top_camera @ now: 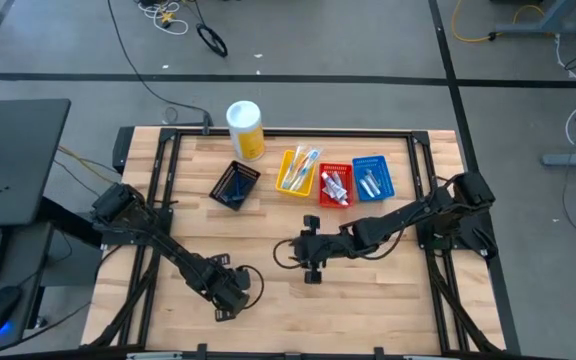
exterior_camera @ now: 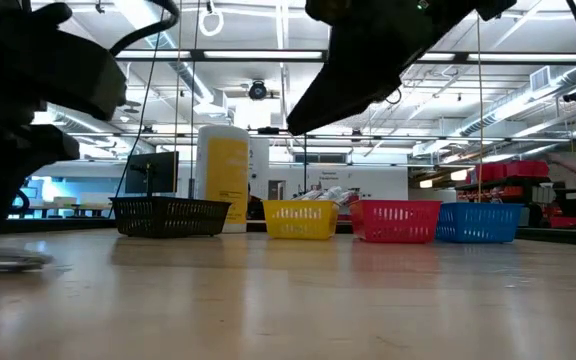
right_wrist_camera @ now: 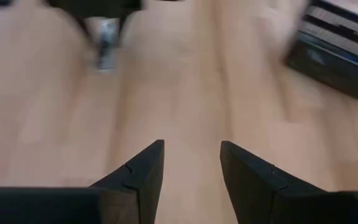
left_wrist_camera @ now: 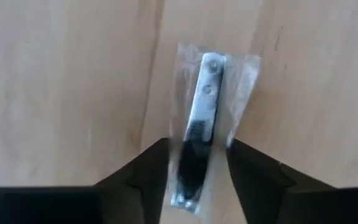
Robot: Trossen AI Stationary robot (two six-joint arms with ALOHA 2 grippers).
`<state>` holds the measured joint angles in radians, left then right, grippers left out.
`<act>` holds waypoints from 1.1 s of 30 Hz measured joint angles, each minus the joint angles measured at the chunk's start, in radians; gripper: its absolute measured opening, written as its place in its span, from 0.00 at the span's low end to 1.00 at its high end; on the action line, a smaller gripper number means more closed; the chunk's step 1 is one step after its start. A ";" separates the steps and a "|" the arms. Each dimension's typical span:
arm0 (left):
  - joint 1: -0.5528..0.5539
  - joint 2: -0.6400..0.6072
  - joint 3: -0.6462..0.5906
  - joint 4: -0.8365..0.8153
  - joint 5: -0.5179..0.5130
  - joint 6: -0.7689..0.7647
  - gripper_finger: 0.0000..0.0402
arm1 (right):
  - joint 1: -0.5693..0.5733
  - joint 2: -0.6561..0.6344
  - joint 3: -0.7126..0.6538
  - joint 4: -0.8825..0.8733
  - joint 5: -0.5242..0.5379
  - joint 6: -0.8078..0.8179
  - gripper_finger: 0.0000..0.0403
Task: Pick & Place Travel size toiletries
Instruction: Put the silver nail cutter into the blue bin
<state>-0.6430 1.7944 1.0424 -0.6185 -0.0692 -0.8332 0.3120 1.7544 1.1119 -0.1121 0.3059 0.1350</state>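
Jaws of my left gripper (left_wrist_camera: 197,168) sit apart, straddling the wrapped nail clipper (left_wrist_camera: 202,127) flat on the table (left_wrist_camera: 61,93). Best to center, drop lower, then close on its narrow sides. Right gripper (right_wrist_camera: 191,165) moves nearby, jaws apart, empty.

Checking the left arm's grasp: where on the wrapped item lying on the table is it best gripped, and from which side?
Grip the wrapped item across its narrow middle, coming straight down from above: it lies flat and long on the table, and the left gripper already straddles one end.
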 joint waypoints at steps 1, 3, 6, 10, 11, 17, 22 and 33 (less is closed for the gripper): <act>0.003 0.004 0.001 0.001 -0.002 0.003 0.40 | 0.002 0.001 -0.008 0.022 -0.029 -0.023 0.42; 0.005 0.004 0.001 -0.002 -0.007 0.008 0.34 | 0.004 0.016 -0.023 0.110 -0.094 -0.067 0.43; 0.018 0.006 0.000 -0.008 -0.054 -0.001 0.24 | 0.004 0.029 -0.046 0.170 -0.166 -0.104 0.47; 0.053 0.006 0.005 0.026 -0.229 0.009 0.16 | -0.005 0.038 -0.052 0.204 -0.179 -0.118 0.52; 0.065 0.006 0.006 0.025 -0.279 0.019 0.16 | -0.007 0.040 -0.051 0.208 -0.178 -0.117 0.53; 0.134 0.006 0.008 0.190 -0.470 0.180 0.18 | -0.046 0.047 -0.051 0.221 -0.165 -0.066 0.55; 0.208 0.006 0.009 0.350 -0.505 0.391 0.20 | -0.086 0.047 -0.051 0.174 -0.124 -0.083 0.55; 0.317 0.006 0.008 0.441 -0.536 0.581 0.20 | -0.177 0.047 -0.050 0.050 -0.129 -0.042 0.55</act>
<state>-0.3259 1.8005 1.0503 -0.1774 -0.6057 -0.2520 0.1352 1.8010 1.0624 -0.0625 0.1766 0.0933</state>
